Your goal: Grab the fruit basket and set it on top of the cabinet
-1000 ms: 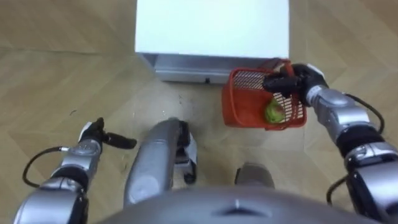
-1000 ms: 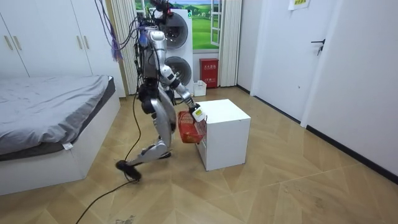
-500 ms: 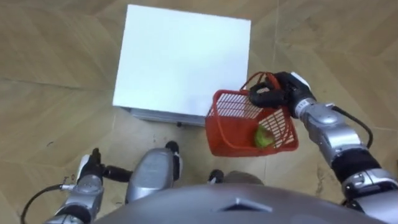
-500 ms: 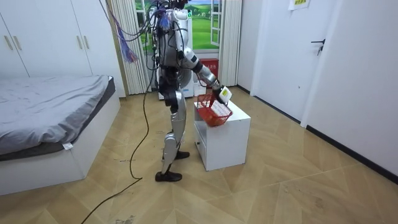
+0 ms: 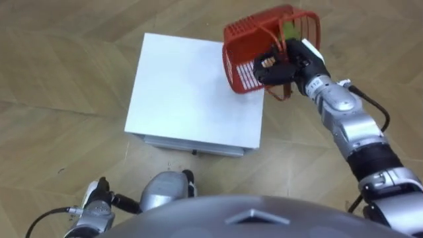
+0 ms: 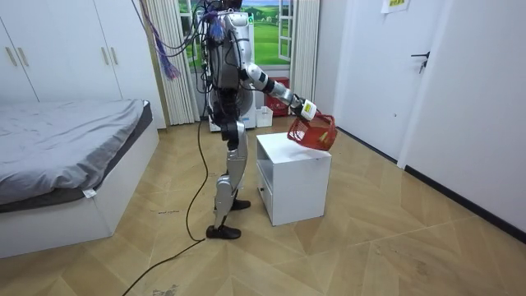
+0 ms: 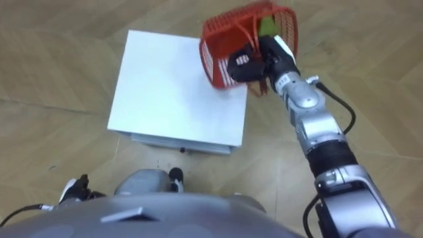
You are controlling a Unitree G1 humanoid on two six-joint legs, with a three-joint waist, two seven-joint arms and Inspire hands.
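Basket (image 5: 254, 49) is in my right hand (image 5: 284, 66), up in the air, clear of the white cabinet (image 5: 192, 92). It hangs over the cabinet's far right corner as I look down and touches nothing.

Key relation: the basket sits on the far side of my fingers (image 5: 268, 64), out past the hand along the line of the forearm, with my right arm stretched forward over the cabinet. It's carried tilted, not level. One mesh wall faces me and the rim is tipped up and away. The long axis runs roughly across my view, left to right.

Fingers: curled tight, wrapped round the wire handle (image 5: 286, 97), with no visible gap. The whole load is on that one grip and nothing supports it from below.

Green fruit (image 5: 289, 28) is inside, showing through the bars at the far upper side, against the wall.

Left hand (image 5: 99, 198) is down low by my leg, well apart from the basket and not involved. I can't tell how it's set from here.

In the room view I stand upright just beside the cabinet, on the room view's left of it.

My read: the pick looks done, lifted and held. The tilt is the risk, as the fruit could roll toward the open rim. Next I'd level the wrist, with the grip unchanged.
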